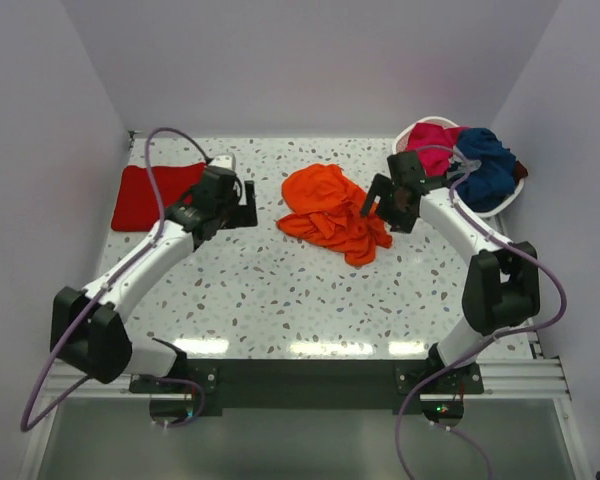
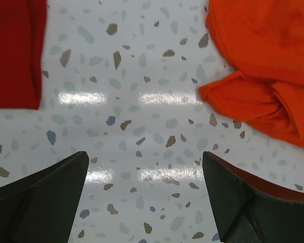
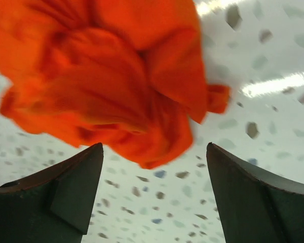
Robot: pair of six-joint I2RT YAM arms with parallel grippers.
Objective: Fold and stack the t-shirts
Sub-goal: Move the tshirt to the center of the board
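— Jaws apart or shut?
— Apart on both, empty: left gripper (image 2: 145, 164) over bare table (image 1: 280, 290), right gripper (image 1: 376, 203) just beside the orange tee (image 1: 330, 210), crumpled mid-table.
— Progress?
— Early, probably. One red tee (image 1: 148, 197) lies flat, seemingly folded, far left. Magenta tee (image 1: 432, 140) and navy tee (image 1: 488, 165) sit in the basket (image 1: 417, 129).

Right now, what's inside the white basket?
A magenta t-shirt and a navy t-shirt, bunched side by side, fill the white basket. Anything beneath them, and the basket's floor, is covered and cannot be seen.
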